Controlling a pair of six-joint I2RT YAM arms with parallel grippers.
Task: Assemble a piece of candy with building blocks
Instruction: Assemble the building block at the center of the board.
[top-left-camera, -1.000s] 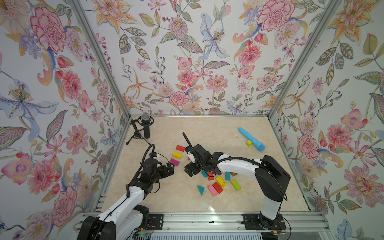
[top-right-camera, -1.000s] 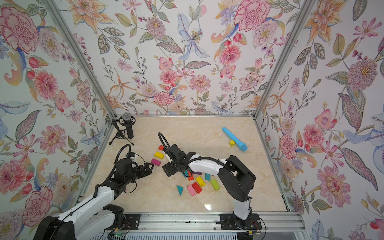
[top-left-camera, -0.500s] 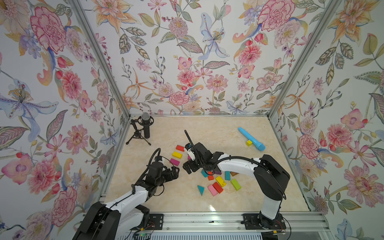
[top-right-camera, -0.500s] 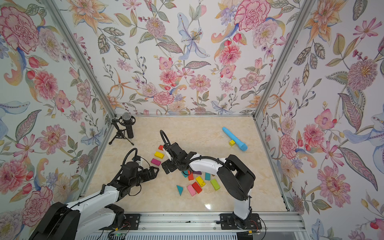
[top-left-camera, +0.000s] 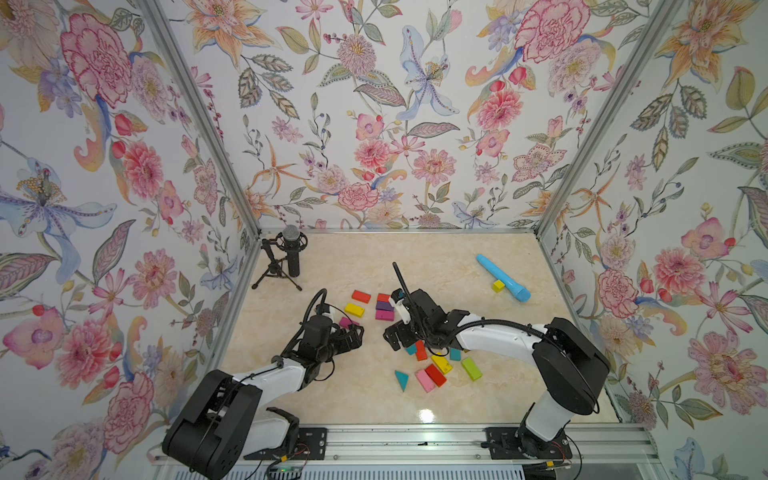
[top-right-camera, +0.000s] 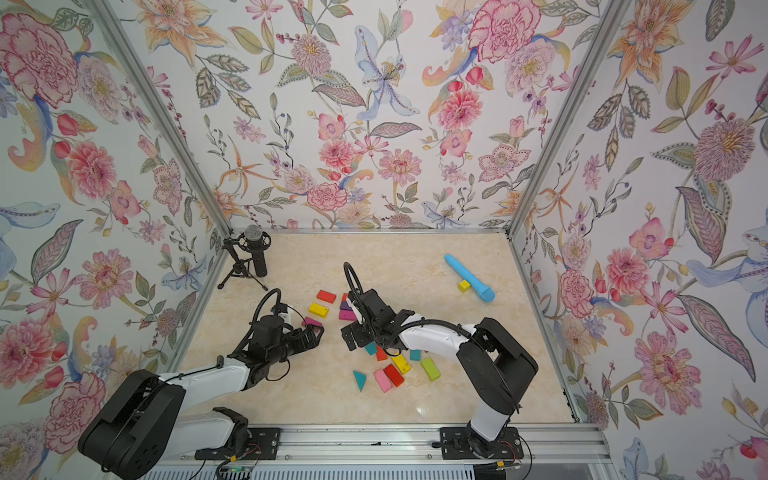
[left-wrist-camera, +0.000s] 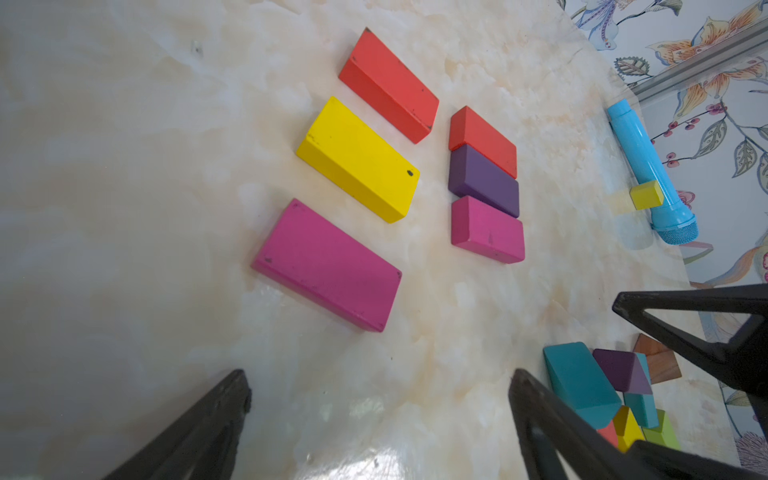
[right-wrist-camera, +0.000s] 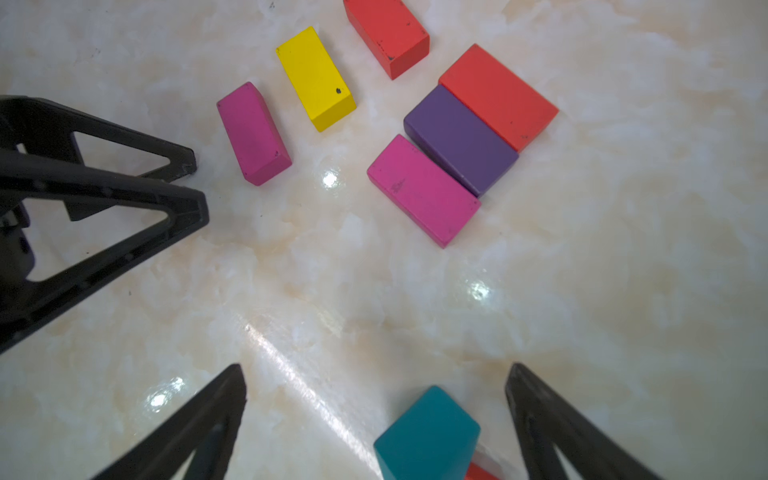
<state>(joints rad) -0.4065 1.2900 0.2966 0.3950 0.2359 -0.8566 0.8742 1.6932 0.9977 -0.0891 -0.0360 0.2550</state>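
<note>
Top view, marble tabletop (top-left-camera: 365, 257). Spaced column of red brick (top-left-camera: 361, 296), yellow brick (top-left-camera: 354, 309), magenta brick (top-left-camera: 345, 321) (last one partly hidden behind left gripper (top-left-camera: 357, 336), jaws spread). Just beside, touching row (top-left-camera: 384, 306) of red, purple, magenta. Right gripper (top-left-camera: 397, 337) low at edge of loose blocks (top-left-camera: 436, 368). Well apart, light-blue tube (top-left-camera: 503, 277) with small yellow cube (top-left-camera: 498, 286) alongside. Microphone (top-left-camera: 292, 253) on tripod in far left corner.

3 touching bricks (top-left-camera: 384, 306) sit mid-table, w/ 3 spaced bricks (top-left-camera: 354, 309) just left of them. Loose pile (top-left-camera: 441, 363) lies front-right of both. Tube (top-left-camera: 503, 277) far back-right w/ small cube (top-left-camera: 498, 286) just beside it, mic stand (top-left-camera: 291, 257) back-left.
</note>
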